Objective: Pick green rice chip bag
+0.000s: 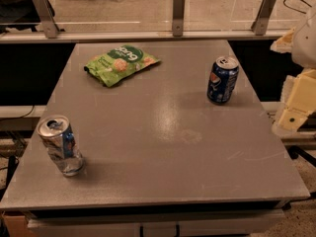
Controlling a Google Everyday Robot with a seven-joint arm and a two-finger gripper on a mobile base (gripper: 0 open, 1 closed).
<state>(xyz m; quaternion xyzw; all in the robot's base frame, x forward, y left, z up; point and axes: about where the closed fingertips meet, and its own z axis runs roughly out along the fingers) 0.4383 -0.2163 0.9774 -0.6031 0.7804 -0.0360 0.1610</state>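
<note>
The green rice chip bag (pixel 121 63) lies flat at the far left of the grey table (pixel 163 132). It is light green, with a dark green round logo and pictured pale round rice cakes. My gripper (pixel 295 106) shows as cream-coloured parts at the right edge of the view, beyond the table's right side. It is well to the right of the bag and holds nothing that I can see.
A blue soda can (pixel 222 79) stands at the far right of the table. A silver can (pixel 60 145) stands tilted near the front left. A glass railing on metal posts (pixel 178 13) runs behind the table's far edge.
</note>
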